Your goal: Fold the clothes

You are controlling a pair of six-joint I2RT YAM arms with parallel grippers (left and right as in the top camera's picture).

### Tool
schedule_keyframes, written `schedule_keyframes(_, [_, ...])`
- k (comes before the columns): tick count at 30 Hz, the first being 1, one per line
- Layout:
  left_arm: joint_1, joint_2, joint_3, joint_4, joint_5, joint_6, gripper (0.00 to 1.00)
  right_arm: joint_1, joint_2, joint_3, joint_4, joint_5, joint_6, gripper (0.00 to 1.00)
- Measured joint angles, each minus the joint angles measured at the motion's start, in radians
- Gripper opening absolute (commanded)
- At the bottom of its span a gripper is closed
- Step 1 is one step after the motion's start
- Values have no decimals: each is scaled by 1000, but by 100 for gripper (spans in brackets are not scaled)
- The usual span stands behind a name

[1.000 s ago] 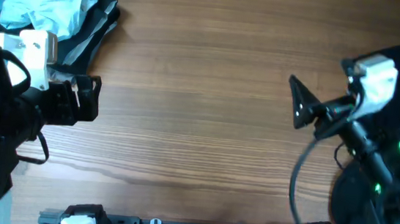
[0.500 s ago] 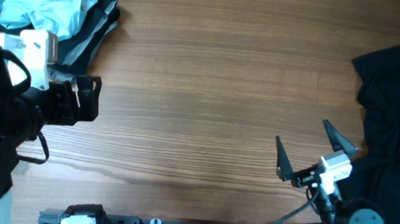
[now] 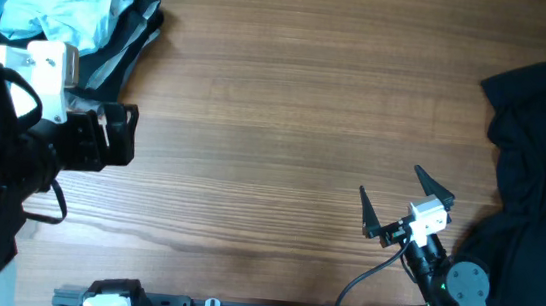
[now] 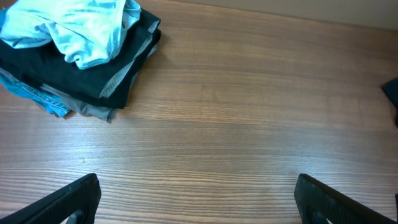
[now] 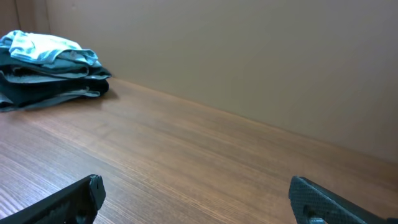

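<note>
Overhead | left end effector (image 3: 126,135) spread, empty | right end effector (image 3: 391,182) spread, empty | clothes (image 3: 61,7) piled near left end effector

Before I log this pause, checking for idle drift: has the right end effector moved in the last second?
Yes. In the overhead view the right end effector, open, pulled back toward the table's near edge, clear of the black garment.

The left hand (image 3: 124,136) has its jaws spread wide and empty, and its two black fingers (image 4: 69,200) slant downward ahead of a bulky black-and-white wrist. The right hand (image 3: 389,182) is likewise wide apart and empty. Its fingers (image 5: 326,200) fork forward from a white wrist block (image 3: 428,217), with a slim black arm behind.
</note>
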Motion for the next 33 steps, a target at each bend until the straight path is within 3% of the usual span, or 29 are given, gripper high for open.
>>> schedule_keyframes(19, [-20,-4,-2,4,-9,0,100,0,0,0,2,-7,0,100])
schedule_keyframes(23, [-22,-106,-112,361,-35,0,100,0,-2,0,2,-7,0,100])
schedule_keyframes(28, [-21,-366,-504,855,-80,-2,100,0,-3,-1,3,-7,0,100])
schedule_keyframes(33, [-2,-630,-850,1014,-97,-3,100,0,-5,-1,4,-7,0,100])
